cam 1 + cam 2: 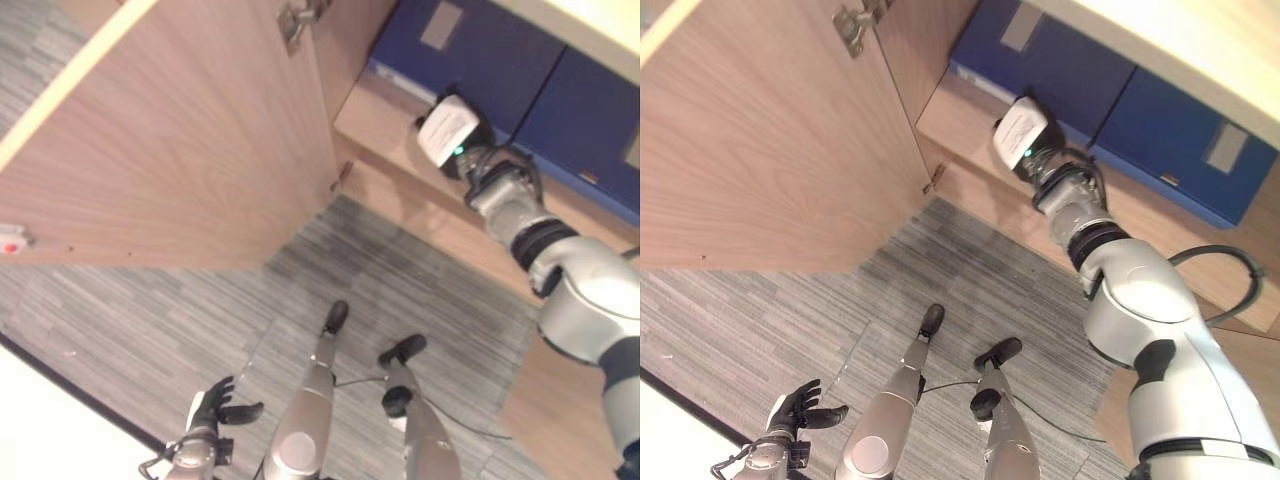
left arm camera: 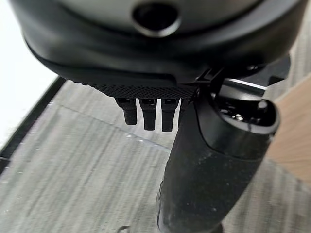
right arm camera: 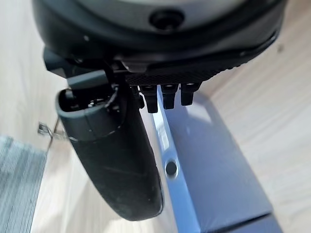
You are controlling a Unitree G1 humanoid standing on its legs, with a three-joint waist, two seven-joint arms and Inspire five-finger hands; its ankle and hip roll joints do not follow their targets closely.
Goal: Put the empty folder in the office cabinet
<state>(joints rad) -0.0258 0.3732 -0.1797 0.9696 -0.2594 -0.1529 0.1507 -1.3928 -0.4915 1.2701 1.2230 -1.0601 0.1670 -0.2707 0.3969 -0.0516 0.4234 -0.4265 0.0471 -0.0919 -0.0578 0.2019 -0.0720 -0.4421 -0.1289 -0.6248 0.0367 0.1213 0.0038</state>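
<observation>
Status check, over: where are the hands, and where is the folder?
Right hand reaching into the cabinet, open at the blue folder lying on the shelf. Left hand low over the carpet, open, idle. Cabinet door open, nothing in the way.

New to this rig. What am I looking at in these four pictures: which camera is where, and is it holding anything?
It is a two-legged humanoid robot with dark fingered hands. The two wide pictures come from a stereo camera on its head, looking down; the two close ones come from cameras on its wrists. The wooden cabinet door stands open over grey carpet. The right hand reaches into the cabinet, against a blue folder lying on the wooden shelf. In the right wrist view the fingers look fairly straight, not curled round the folder. More blue folders sit further in. The left hand hangs low by the robot's side, open and holding nothing.
</observation>
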